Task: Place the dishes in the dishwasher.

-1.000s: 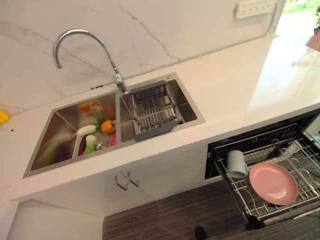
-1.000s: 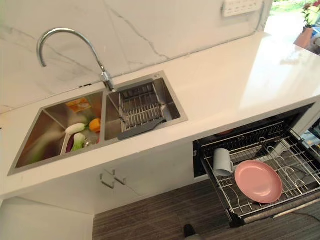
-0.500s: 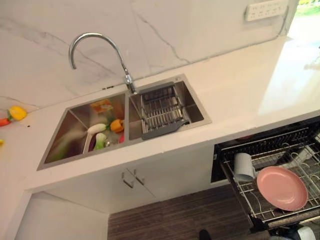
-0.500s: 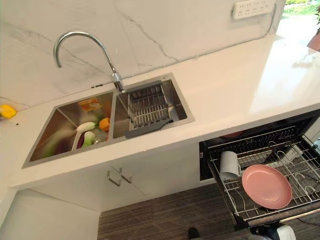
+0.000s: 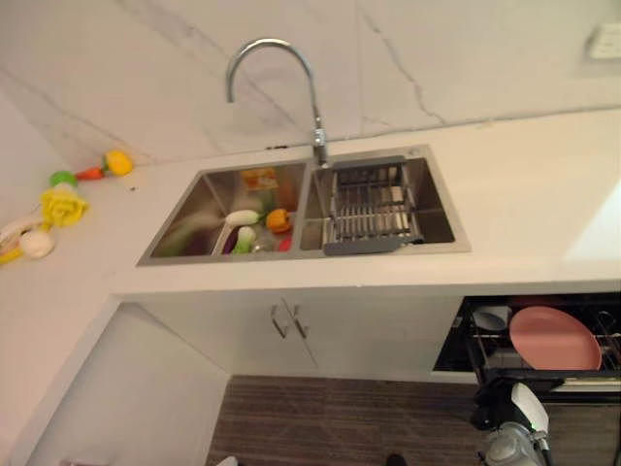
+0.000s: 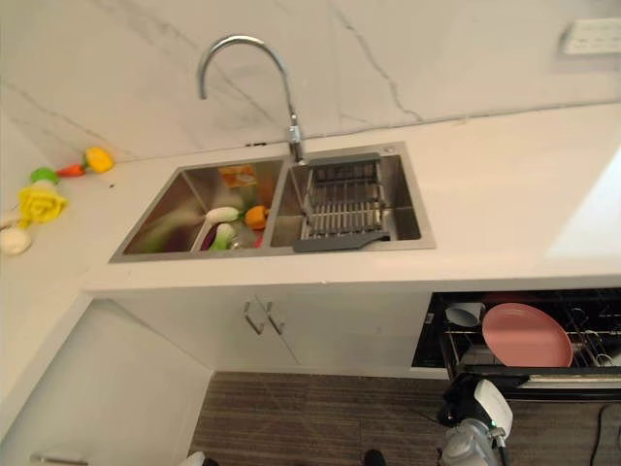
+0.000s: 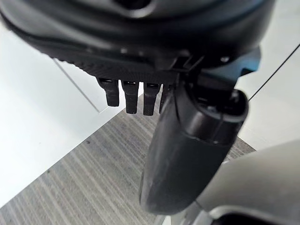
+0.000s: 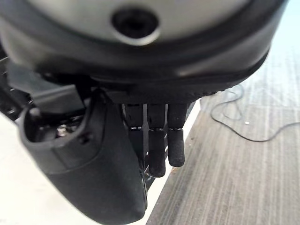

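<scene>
**Pushing the rack in: vegetables left in sink, hands empty**

Pink plate point(image 5: 554, 338) and grey cup point(image 6: 464, 313) sit in the pulled-out dishwasher rack point(image 6: 582, 354). More items incl. an orange pepper lie in the sink's left basin point(image 5: 194, 209), w/ strainer basket point(image 5: 371, 206) in the other. Left hand point(image 7: 136, 96) hangs open and right hand point(image 8: 157, 140) is at the rack's front edge, fingers closed, both holding nothing. Judged step: pushing the rack in; next move calls for a further push on its front edge.

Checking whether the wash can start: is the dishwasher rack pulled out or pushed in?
Pulled out. The wire rack sticks out below the counter, with a pink plate and a cup in it.
</scene>
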